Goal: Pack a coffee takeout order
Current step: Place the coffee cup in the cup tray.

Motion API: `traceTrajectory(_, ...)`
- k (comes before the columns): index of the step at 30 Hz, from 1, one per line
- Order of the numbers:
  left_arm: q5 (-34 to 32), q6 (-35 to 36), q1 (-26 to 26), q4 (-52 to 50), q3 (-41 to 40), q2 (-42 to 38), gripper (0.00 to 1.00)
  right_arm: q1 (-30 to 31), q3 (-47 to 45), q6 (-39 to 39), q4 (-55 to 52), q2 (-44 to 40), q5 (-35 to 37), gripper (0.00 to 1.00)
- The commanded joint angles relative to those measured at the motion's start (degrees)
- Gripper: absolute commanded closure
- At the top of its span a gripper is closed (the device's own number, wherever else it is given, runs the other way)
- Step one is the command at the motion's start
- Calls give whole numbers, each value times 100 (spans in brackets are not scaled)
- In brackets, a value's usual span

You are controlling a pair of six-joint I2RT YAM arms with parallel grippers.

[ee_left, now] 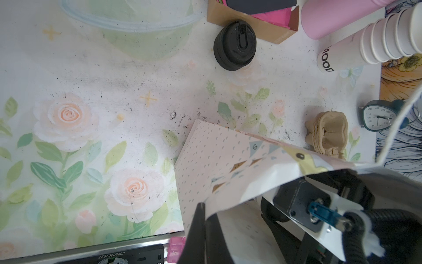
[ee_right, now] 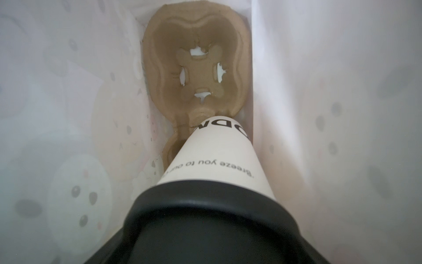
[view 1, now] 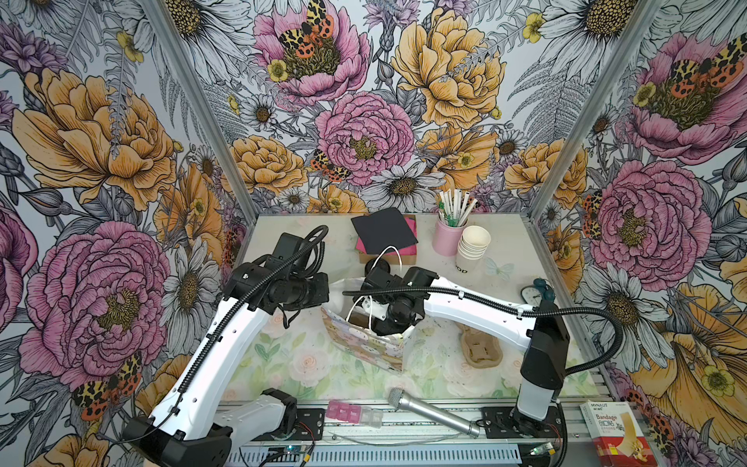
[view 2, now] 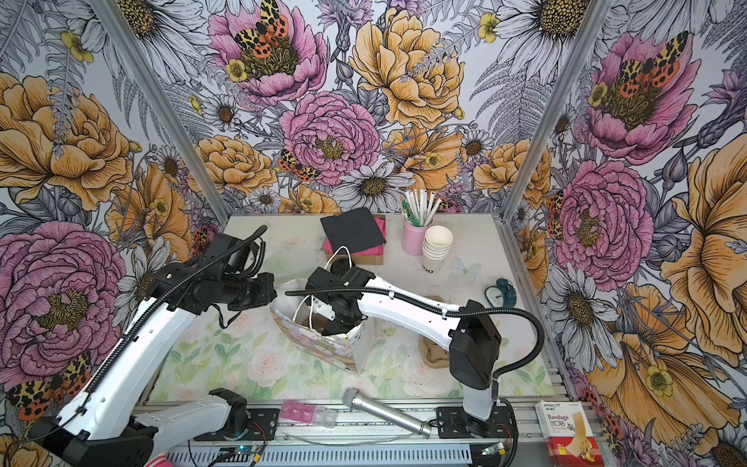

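As things stand: cup [ee_right: 212,160], lid [ee_right: 205,217] on, inside bag [view 1: 364,347], base at carrier [ee_right: 196,68].
Left gripper [ee_left: 205,212]: pinching bag rim.
Right gripper [view 1: 382,325]: wide about cup; hold unclear.
Remaining: black napkin [view 1: 384,232].

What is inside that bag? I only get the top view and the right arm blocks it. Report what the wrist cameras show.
Observer: The right wrist view shows the white cup inside the bag, with its black lid on.
Operator: Tell me what sits under it.
Observer: A brown cardboard carrier lies at the bag's bottom. The cup's base meets one well and the other well is empty.
Operator: Confirm the left grip.
Observer: In the left wrist view the left gripper is shut on the bag's rim.
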Motion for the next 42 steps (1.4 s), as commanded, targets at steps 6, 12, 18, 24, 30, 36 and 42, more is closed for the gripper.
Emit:
traceTrajectory(6, -330, 137, -17, 101, 210, 30, 100, 32, 433, -33, -192, 305, -81, 13)
traceTrajectory(12, -333, 137, -16, 101, 210, 31, 100, 41, 796, -67, -194, 560, -129, 13)
traceTrajectory(18, -342, 137, -15, 101, 218, 27, 100, 72, 1163, -142, -193, 841, -145, 13)
traceTrajectory(24, -362, 119, -10, 102, 204, 1, 100, 103, 1659, -154, -193, 1198, -179, 13)
traceTrajectory(30, -350, 145, -15, 102, 215, 17, 100, 123, 2136, -152, -192, 1542, -149, 13)
traceTrajectory(36, -343, 154, -11, 101, 256, 67, 100, 147, 2579, -143, -195, 1889, -126, 13)
traceTrajectory(42, -342, 157, -15, 101, 254, 67, 100, 166, 2889, -117, -211, 2167, -52, 13)
